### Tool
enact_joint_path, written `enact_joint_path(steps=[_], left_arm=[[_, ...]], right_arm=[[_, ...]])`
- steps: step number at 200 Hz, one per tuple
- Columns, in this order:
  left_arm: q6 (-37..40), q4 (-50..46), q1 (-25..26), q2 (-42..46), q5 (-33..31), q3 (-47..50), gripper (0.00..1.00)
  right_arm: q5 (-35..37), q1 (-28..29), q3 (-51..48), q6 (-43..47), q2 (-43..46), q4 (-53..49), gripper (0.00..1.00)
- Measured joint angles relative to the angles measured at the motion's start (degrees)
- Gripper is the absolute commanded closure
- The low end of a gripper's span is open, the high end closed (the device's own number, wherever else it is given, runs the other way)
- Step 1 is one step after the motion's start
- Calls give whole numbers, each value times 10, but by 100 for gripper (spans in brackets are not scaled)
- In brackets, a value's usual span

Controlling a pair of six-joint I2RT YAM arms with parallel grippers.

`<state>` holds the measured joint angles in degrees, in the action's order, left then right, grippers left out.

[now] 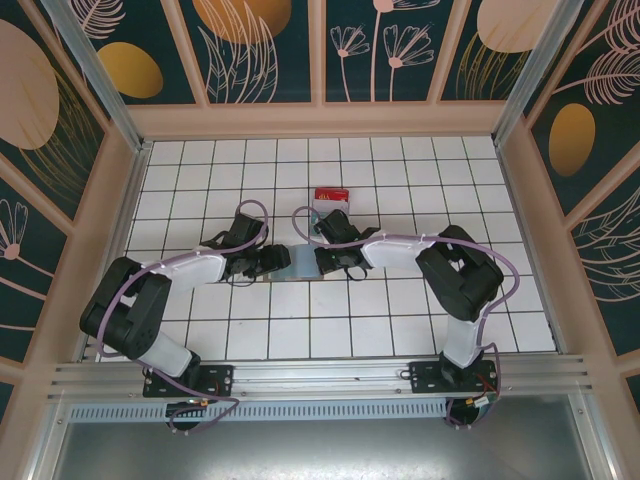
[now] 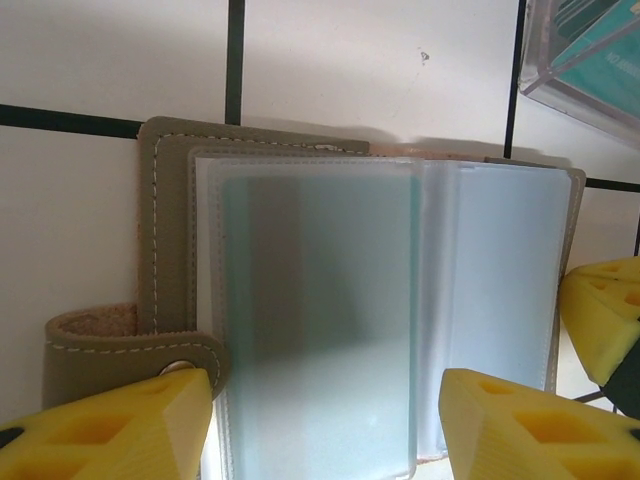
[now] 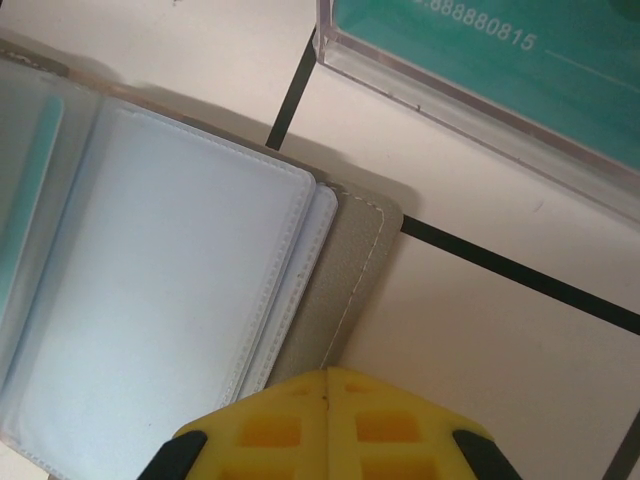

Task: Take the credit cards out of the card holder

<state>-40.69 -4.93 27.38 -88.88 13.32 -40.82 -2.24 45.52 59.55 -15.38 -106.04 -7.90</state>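
Black-and-white arms (image 1: 195, 268), lilac cables (image 1: 255, 205), yellow jaws

- Robot test cell in a lab setting.
- White tiled table (image 1: 400, 330) boxed in by floral wall panels (image 1: 270, 50) left, right, far.
- Aluminium rail (image 1: 320, 375) along near edge.

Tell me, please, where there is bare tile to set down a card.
Bare tiles lie along the back wall left of the card stack, by the right wall, and in the near rows between the bases. Crowded centre: left gripper and right gripper meet at the card holder.
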Motion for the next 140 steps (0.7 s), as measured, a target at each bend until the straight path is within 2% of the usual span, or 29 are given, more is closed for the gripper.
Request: enact_joint_path(steps=[119, 140], left_arm=[[-3, 54, 3, -28, 73, -9, 27], [-2, 54, 4, -28, 73, -10, 23]], right_arm=[[0, 0, 1, 0, -1, 0, 94], [0, 0, 1, -1, -1, 0, 90]])
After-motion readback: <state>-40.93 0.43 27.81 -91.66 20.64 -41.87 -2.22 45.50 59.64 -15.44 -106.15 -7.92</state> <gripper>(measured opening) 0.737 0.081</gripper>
